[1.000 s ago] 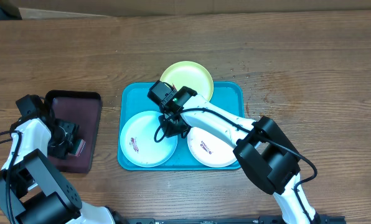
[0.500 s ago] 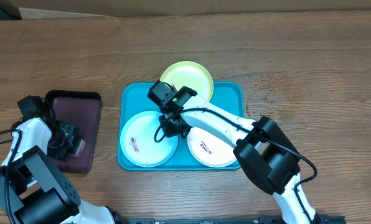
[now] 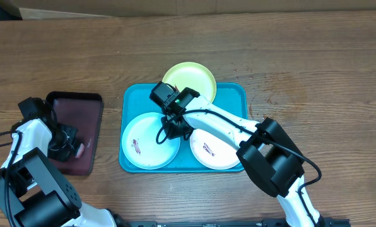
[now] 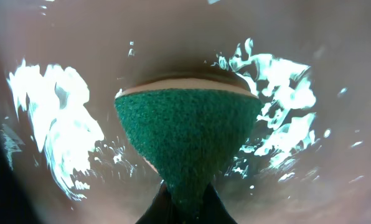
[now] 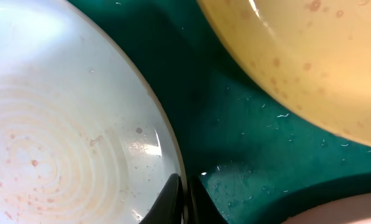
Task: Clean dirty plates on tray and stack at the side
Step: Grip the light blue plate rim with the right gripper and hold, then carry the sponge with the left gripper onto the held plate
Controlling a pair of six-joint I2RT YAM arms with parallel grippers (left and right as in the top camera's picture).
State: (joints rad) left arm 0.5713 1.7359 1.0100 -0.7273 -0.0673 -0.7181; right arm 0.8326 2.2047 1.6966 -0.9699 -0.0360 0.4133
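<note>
**Plates on the cyan tray, one arm at a rim, the other on a sponge**

Plates: from overhead, all three lie in the tray [image 3: 235,94] at mid-table [image 3: 314,57]. The yellow-green plate [image 3: 189,81] is at 12 o'clock and overhangs the tray's far rim. The pale blue plate [image 3: 144,142] is at 8 o'clock and the white plate [image 3: 214,151] at 4 o'clock. The blue and the white one each carry a small dark-red smear. The right gripper [image 3: 174,129] sits at the blue plate's 3 o'clock edge. The left gripper [image 3: 71,145] is over the maroon tray [image 3: 81,110], far out at 9 o'clock.

The left wrist view alone shows what that gripper holds. A green sponge [image 4: 188,140], with a pale layer behind its scouring face, is squeezed to a narrow waist between the closed jaws at 6 o'clock. Behind it is a glossy, glare-streaked surface.

The right wrist view adds detail lost from above. The blue plate [image 5: 61,124] at 9 o'clock shows concentric rings and faint reddish specks. The yellow-green plate [image 5: 310,56] at 1 o'clock is dotted with spots. Droplets lie on the tray floor [image 5: 235,143] between them. The right gripper's fingertips are pressed together at the blue plate's rim; whether the rim is caught between them I cannot tell.
</note>
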